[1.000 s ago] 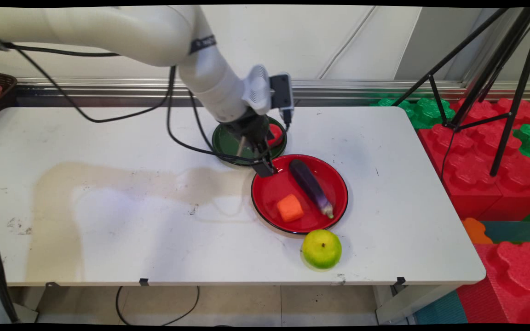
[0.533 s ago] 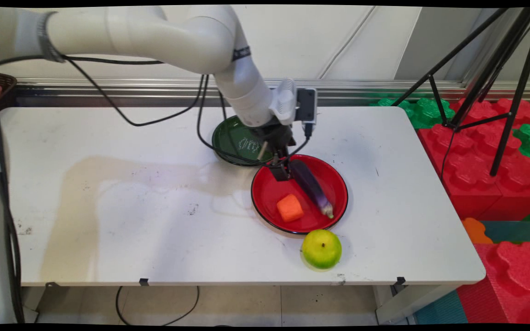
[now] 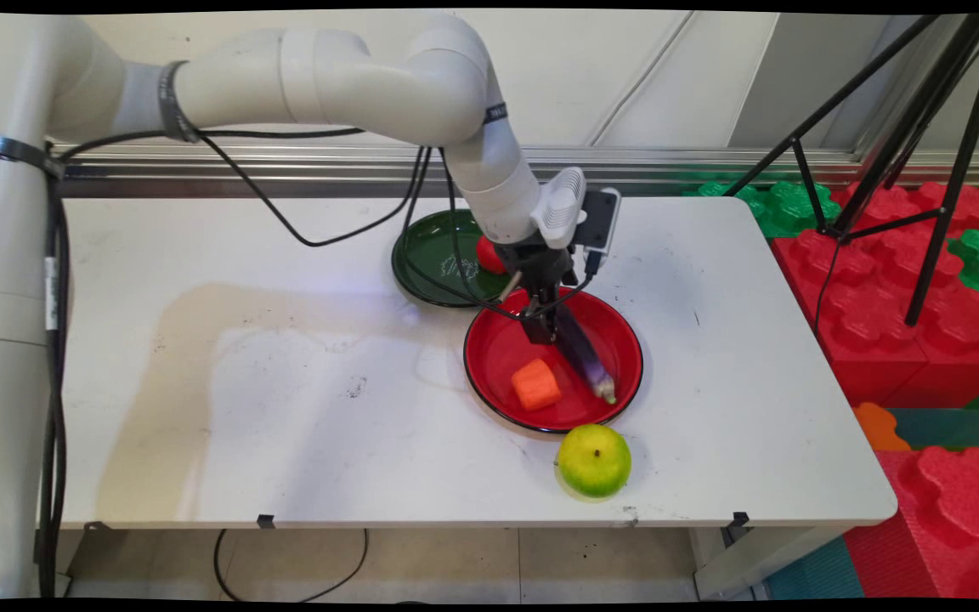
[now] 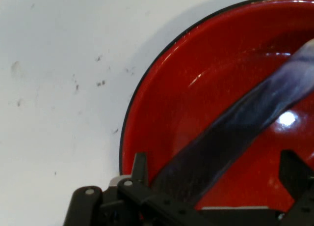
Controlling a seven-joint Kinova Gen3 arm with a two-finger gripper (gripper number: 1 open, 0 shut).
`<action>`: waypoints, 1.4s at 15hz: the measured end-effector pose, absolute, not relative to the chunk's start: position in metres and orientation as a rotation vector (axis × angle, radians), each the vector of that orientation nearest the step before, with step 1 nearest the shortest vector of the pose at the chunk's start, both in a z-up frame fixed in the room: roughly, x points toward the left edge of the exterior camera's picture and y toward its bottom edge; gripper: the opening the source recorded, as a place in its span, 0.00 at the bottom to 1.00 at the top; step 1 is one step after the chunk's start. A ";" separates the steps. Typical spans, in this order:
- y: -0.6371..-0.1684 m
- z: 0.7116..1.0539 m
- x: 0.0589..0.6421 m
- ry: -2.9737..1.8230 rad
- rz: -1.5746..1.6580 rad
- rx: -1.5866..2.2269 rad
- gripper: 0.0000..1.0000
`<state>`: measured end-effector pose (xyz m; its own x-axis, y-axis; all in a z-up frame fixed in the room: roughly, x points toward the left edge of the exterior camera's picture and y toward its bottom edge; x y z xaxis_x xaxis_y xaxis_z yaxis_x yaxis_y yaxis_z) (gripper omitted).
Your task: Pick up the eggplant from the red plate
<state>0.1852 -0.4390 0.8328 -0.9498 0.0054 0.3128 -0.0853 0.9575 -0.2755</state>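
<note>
The gripper point(image 3: 551, 327) is covering the eggplant's point(image 3: 585, 357) upper end in the main view. The arm is hiding part of the red item point(image 3: 488, 255) on the green plate point(image 3: 430, 255).

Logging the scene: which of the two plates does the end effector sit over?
The red plate, holding the eggplant and an orange piece. The end effector straddles the eggplant; the green plate lies behind it.
</note>
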 end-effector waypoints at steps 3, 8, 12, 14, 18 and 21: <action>-0.447 0.825 0.179 -2.801 0.389 -0.003 1.00; -0.457 0.813 0.171 -2.813 0.340 -0.072 1.00; -0.462 0.808 0.169 -2.823 0.313 -0.098 1.00; -0.464 0.806 0.168 -2.826 0.302 -0.107 1.00; -0.467 0.802 0.165 -2.832 0.280 -0.119 1.00; -0.469 0.800 0.164 -2.835 0.270 -0.123 0.00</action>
